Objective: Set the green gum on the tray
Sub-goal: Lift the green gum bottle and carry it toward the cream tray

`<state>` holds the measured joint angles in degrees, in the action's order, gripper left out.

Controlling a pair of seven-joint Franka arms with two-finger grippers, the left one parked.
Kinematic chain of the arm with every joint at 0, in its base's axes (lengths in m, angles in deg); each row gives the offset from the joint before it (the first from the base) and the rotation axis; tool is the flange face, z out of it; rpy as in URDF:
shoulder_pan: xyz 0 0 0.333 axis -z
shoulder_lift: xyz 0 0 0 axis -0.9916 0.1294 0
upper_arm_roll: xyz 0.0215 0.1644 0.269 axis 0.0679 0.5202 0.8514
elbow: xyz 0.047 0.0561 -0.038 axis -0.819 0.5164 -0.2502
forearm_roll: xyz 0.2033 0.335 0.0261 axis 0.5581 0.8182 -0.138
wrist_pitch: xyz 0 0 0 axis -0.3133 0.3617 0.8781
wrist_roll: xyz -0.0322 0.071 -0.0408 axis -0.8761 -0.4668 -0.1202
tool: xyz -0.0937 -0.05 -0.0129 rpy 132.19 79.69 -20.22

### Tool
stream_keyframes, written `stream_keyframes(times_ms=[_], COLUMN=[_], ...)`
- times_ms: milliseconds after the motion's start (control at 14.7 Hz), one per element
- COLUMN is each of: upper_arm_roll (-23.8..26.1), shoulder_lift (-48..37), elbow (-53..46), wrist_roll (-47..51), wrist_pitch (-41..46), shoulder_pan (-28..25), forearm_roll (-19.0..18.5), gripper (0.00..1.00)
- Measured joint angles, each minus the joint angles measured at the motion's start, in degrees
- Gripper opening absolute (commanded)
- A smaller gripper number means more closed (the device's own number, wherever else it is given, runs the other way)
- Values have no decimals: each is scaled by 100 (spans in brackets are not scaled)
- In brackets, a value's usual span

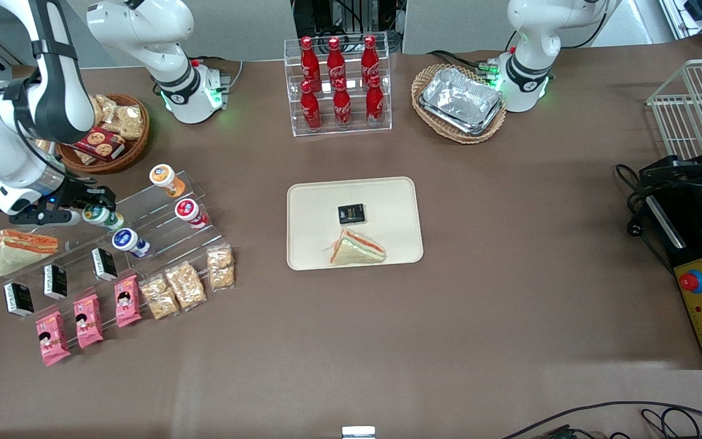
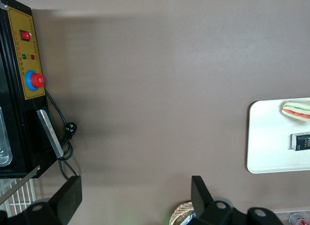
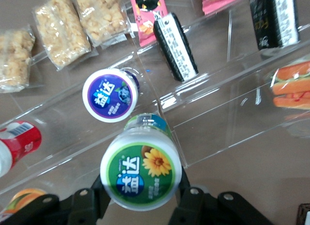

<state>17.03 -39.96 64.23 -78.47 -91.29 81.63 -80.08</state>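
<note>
Right arm's two-finger gripper (image 1: 96,211) sits at the working arm's end of the brown bench, over the clear acrylic stepped rack (image 1: 144,213), with its dark fingers (image 3: 193,205) closed against both sides of the green gum (image 3: 140,174), a small white bottle with a round green-rimmed lid and sunflower label. Wrist view shows the lid facing the camera and the fingers pressing the body just under it. Green gum is at the rack, well apart from the tray.

Nearest the front camera on that end: three pink snack packs (image 1: 88,320) in a row, then three clear bags of puffed crackers (image 1: 185,284). Small black cartons (image 1: 55,281) stand on the rack's middle step. A blue-lidded white bottle (image 1: 127,240) lies just beside the green gum, nearer the camera. A red-lidded bottle (image 1: 188,211) and an orange-lidded bottle (image 1: 164,177) lie on the middle and top steps. A wrapped triangular sandwich (image 1: 22,249) rests at the rack's end by the bench edge. A brown wicker basket of biscuit packs (image 1: 110,140) sits farther off.

Large flat beige rectangular tray (image 1: 308,244) lies mid-bench. On it a triangular sandwich (image 1: 357,249) sits by the near edge, and a small black packet (image 1: 351,214) sits near the middle, apart from the sandwich.

Farther still: a clear rack of red cola bottles (image 1: 339,85), and a wicker basket holding crinkled silver foil trays (image 1: 460,100).
</note>
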Motion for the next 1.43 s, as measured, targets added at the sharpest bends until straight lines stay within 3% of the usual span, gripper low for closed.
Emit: stream_keyframes(times_ms=[205, 477, 750, 955, 1091, 1227, 1432], upper_arm_roll=[16, 98, 841, 1851, 2585, 3206, 3674], shoulder_lift=[-109, -316, -408, -374, -248, 2, 482], elbow=[-596, -2156, -2952, -2978, -2942, -2741, -1904], wrist_roll=[-177, -167, 1076, 2567, 3540, 4289, 4960], wrist_pitch=[819, 2812, 3591, 3522, 3203, 2570, 1066], shoulder_pan=[-1, -287, -635, -701, -725, -745, -903], forearm_roll=[0, 23, 467, 871, 917, 921, 920], gripper=[17, 17, 17, 17, 17, 17, 17])
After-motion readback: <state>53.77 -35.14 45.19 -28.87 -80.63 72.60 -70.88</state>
